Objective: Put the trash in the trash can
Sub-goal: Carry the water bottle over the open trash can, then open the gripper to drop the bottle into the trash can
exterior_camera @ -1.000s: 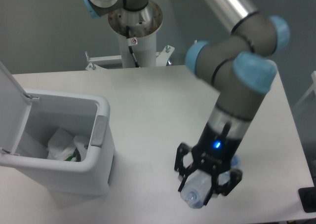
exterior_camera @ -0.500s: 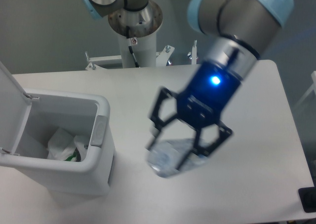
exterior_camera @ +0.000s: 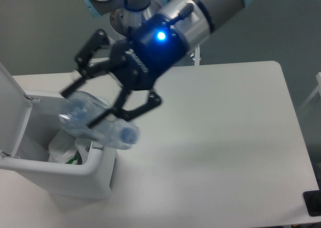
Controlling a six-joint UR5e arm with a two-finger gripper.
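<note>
Clear bottle (exterior_camera: pixel 95 121) clamped between fingers (exterior_camera: pixel 103 118); above trash can (exterior_camera: pixel 75 170).

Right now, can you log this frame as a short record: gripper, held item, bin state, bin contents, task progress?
gripper: gripper shut on the bottle, above the bin's right rim
held item: clear crushed plastic bottle, blue cap end pointing right, lying roughly level
bin state: white trash can, lid open
bin contents: crumpled wrapper with green edge
task progress: wrapper in; bottle not yet released
</note>
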